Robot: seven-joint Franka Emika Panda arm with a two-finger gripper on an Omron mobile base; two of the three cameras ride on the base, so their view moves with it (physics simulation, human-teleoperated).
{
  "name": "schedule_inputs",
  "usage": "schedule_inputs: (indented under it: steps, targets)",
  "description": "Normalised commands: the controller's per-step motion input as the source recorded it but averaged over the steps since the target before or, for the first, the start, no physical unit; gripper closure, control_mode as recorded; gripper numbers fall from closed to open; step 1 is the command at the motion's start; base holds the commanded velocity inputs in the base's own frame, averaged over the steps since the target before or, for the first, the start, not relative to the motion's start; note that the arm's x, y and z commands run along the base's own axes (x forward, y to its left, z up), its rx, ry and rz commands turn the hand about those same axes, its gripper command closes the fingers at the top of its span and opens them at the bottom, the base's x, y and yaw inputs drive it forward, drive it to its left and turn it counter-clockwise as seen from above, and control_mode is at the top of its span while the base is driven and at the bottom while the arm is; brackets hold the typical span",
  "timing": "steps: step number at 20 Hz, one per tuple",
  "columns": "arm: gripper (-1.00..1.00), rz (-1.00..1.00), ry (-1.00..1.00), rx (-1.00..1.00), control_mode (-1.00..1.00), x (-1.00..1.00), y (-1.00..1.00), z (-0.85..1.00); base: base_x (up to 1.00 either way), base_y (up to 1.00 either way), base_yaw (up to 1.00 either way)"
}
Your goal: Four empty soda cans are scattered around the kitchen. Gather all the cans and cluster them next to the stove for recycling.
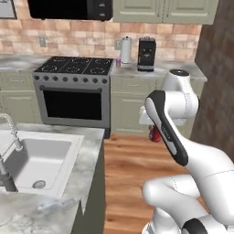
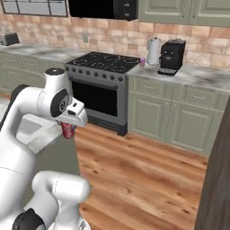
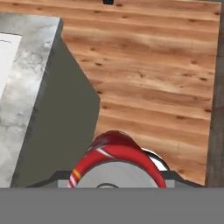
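Note:
My gripper [image 1: 153, 132] is shut on a red soda can [image 1: 154, 135], held upright above the wood floor between the island and the stove. From the right base view the same can [image 2: 67, 130] hangs under the hand [image 2: 72, 117]. In the hand view its silver top and red side [image 3: 114, 151] sit between the fingers. The stove [image 1: 75, 73] stands against the far wall, its black top [image 2: 102, 62] bare. A purplish-pink can [image 1: 118, 61] stands on the counter just right of the stove, also visible from the right [image 2: 142, 62].
A marble island with a sink [image 1: 43, 157] and faucet [image 1: 10, 130] lies to my left. A paper-towel roll [image 1: 125, 49] and black coffee machine [image 1: 146, 54] stand on the counter right of the stove. A dark wall [image 1: 219, 73] bounds the right side.

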Motion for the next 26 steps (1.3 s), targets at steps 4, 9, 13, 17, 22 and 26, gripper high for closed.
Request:
schedule_inputs:
  steps: [4,9,13,17,22,26]
  targets:
    - [1.0,0.0,0.0,0.0,1.0,0.0,0.0,0.0,0.82,-0.21,-0.1]
    - [1.0,0.0,0.0,0.0,1.0,0.0,0.0,0.0,0.84,-0.32,-0.07]
    - [1.0,0.0,0.0,0.0,1.0,0.0,0.0,0.0,0.85,-0.33,-0.07]
    - [1.0,0.0,0.0,0.0,1.0,0.0,0.0,0.0,0.83,-0.27,-0.09]
    - [1.0,0.0,0.0,0.0,1.0,0.0,0.0,0.0,0.86,-0.22,-0.09]
    - [1.0,0.0,0.0,0.0,1.0,0.0,0.0,0.0,0.92,-0.18,-0.07]
